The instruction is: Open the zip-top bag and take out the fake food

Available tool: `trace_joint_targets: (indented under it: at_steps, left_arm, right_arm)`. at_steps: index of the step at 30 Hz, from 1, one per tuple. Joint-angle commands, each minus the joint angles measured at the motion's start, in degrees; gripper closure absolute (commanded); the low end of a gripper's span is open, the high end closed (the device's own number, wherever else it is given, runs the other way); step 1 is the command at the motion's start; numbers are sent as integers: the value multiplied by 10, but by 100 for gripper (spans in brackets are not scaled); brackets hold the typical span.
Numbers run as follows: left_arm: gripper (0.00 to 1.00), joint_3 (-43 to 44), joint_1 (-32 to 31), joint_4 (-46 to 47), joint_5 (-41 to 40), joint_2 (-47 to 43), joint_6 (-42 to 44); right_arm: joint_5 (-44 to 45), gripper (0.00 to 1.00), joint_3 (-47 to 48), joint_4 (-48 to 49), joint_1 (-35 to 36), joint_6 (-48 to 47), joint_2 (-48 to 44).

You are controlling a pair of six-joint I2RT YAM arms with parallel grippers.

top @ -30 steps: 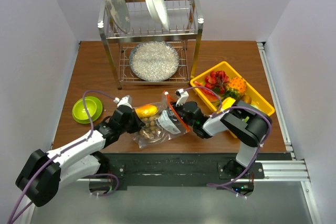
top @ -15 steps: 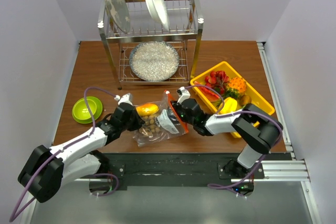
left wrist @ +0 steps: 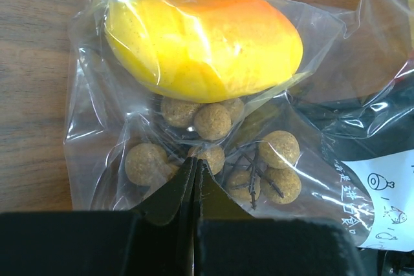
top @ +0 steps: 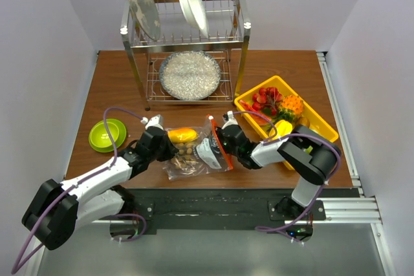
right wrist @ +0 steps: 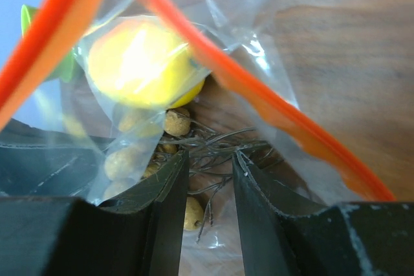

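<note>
We see the zip-top bag (top: 194, 152) lying flat on the table (top: 116, 82) near its front edge between the two arms. Its long axis runs left to right, and the orange zipper strip (top: 220, 145) is on the end pointing toward the right arm. Our left hand (top: 168, 152) has its fingers pressed together, pinching the plastic at the bag's closed end, where the mango (top: 180, 135) lies just beyond the brown balls (top: 186, 154). Our right hand (top: 218, 140) sits at the bag's mouth with its fingers narrowly parted, and the zipper strip gapes apart above them.
</note>
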Motion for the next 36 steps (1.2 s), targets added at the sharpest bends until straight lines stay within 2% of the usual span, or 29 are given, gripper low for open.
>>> trace_joint_targets:
  at_steps: [1, 5, 10, 18, 31, 36]
  left_arm:
    - [99, 0, 4, -25, -11, 0, 17]
    - [99, -1, 4, -25, -12, 0, 16]
    - [99, 0, 3, -23, -11, 1, 16]
    - [99, 2, 4, -21, -5, 3, 15]
    - [100, 3, 3, -28, -2, -2, 18]
    - [100, 2, 3, -32, -3, -6, 19]
  right_arm:
    - [19, 62, -9, -13, 4, 23, -41]
    - [38, 62, -16, -60, 4, 30, -79]
    - [39, 62, -46, -57, 4, 65, -86]
    - [-7, 63, -53, 71, 4, 123, 10]
    - [11, 66, -33, 124, 5, 164, 60]
    - [19, 69, -37, 177, 5, 173, 90]
